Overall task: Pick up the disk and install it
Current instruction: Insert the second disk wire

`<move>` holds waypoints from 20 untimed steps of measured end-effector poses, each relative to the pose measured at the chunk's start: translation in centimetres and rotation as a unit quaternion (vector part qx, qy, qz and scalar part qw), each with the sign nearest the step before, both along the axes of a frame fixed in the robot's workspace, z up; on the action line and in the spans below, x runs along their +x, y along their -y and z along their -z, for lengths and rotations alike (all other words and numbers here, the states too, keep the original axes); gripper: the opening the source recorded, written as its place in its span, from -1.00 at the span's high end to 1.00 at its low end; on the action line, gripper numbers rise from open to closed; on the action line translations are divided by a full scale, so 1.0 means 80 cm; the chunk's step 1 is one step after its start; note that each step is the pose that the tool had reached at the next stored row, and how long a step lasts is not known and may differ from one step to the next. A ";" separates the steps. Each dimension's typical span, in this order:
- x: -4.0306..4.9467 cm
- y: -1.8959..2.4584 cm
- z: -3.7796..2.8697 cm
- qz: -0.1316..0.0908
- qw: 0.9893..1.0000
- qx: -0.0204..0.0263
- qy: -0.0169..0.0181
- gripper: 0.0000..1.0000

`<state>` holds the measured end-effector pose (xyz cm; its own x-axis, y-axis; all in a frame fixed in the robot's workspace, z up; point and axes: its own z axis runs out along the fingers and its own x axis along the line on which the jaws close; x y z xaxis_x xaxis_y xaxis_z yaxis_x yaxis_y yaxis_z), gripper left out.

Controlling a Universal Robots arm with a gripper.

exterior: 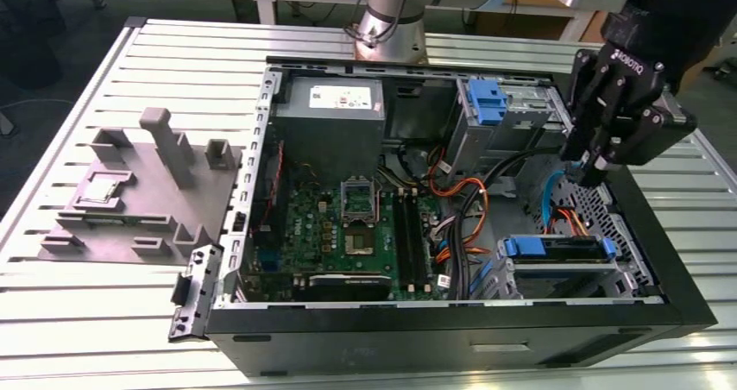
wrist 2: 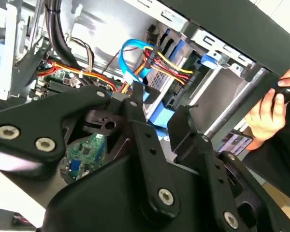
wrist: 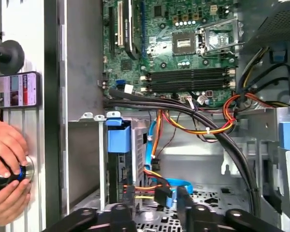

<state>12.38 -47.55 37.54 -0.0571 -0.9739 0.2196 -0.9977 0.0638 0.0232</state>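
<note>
1. While the gripper [exterior: 582, 171] hangs over the open computer case [exterior: 288, 330], at about 3 o'clock of the case in the exterior view, its fingers are spread wide and hold nothing (the gap between them also shows in the first wrist view [wrist: 157, 212]).
2. The disk [exterior: 557, 248] sits in the drive bay inside the case at about 4 o'clock, with the blue end of its carrier facing up; it is apart from the gripper.
3. In the first wrist view the disk [wrist: 118, 145] stands edge-on in the bay, with blue, red and yellow cables [wrist: 157, 186] just beside it.
4. The motherboard [exterior: 345, 226] lies in the case's left part and the grey power supply [exterior: 330, 105] at 11 o'clock.
5. A grey fixture [exterior: 138, 191] lies on the slatted surface [exterior: 116, 321], at 9 o'clock of the case.
6. A person's hand [wrist: 7, 169] grips a round knob outside the case wall.
</note>
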 end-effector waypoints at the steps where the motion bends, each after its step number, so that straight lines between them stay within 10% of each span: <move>1: 0.000 -0.0022 0.0023 0.000 1.000 -0.001 0.000 0.05; 4: 0.000 -0.0084 0.0081 0.000 1.000 -0.005 0.000 0.05; 11: 0.000 -0.0131 0.0138 0.000 0.999 -0.040 0.000 0.22; 20: 0.001 -0.0159 0.0232 0.000 0.997 -0.072 0.000 0.58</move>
